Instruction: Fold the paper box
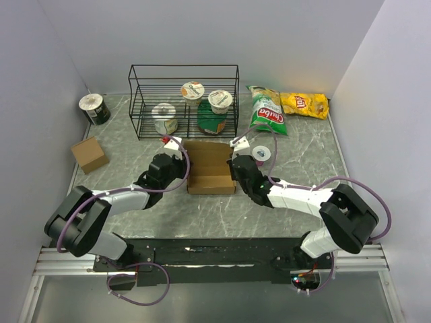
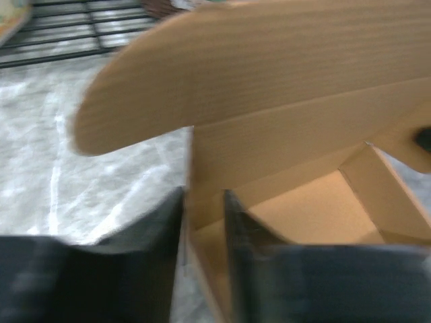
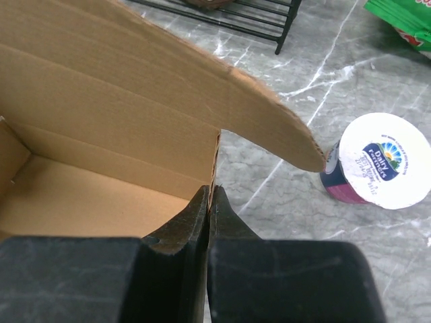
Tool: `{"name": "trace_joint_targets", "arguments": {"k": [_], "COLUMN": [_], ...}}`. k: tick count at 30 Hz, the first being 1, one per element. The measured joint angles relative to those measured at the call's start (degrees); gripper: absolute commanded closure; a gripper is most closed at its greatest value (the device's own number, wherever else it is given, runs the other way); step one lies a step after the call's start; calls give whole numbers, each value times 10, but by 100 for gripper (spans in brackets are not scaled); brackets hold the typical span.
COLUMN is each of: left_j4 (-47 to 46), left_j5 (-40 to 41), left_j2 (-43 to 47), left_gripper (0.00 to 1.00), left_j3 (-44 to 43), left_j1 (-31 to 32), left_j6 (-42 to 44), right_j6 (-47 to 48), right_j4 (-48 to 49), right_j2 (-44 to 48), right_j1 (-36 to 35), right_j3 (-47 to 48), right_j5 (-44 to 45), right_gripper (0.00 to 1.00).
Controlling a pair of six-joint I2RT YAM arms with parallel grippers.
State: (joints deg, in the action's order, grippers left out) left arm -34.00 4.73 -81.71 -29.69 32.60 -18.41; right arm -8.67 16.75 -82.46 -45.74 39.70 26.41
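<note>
**A:** While both arms reach in from 6 o'clock, where does the box [image 1: 210, 165] sit?

**B:** At the middle of the table [image 1: 215, 215], open side up. Its walls are raised, and a long flap with rounded ends rises from its 12 o'clock side. The rack [image 1: 183, 101] stands just beyond it at 12 o'clock.

**A:** What has the left gripper [image 2: 204, 195] got?

**B:** It is at the box's 9 o'clock wall, one finger outside and one inside. The jaws stand a little apart, wider than the cardboard between them. That view is blurred, but I see no pinch.

**A:** And the right gripper [image 3: 210, 192]?

**B:** It is at the 3 o'clock wall, jaws pressed together on the cardboard edge, right under the flap's rounded end.

**A:** Anything close by?

**B:** A foil-topped cup [image 1: 261, 153] stands near the box at 3 o'clock, apart from the right gripper. A small box [image 1: 89, 153] lies well off at 9 o'clock. A green bag [image 1: 268, 111] and a yellow bag [image 1: 304, 104] lie toward 1 o'clock.
</note>
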Motion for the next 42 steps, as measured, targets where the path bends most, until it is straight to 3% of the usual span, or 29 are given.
{"name": "trace_joint_targets", "arguments": {"k": [5,12,20,27,31,37,42], "left_j4": [1,36,62,78,107,130,130], "left_j5": [-39,-90,-213,-251,-242,-204,-175], "left_j2": [7,37,98,116,116,124,136], "left_gripper": [40,30,23,35,36,46,71], "left_j3": [0,3,12,13,13,16,25], "left_j1": [6,3,-69,-101,-101,-101,-101], "left_j6": [21,37,36,21,20,19,11], "right_j6": [29,63,68,68,68,68,68], "right_j4": [10,24,30,30,30,30,30], "right_j2": [13,36,36,36,36,36,36], "right_j1": [-3,-7,-9,-9,-9,-9,-9], "right_j3": [-17,-32,-32,-32,-32,-32,-32], "right_j5": [-1,-3,-23,-32,-34,-35,-36], "right_gripper": [100,100,100,100,100,100,100]}}
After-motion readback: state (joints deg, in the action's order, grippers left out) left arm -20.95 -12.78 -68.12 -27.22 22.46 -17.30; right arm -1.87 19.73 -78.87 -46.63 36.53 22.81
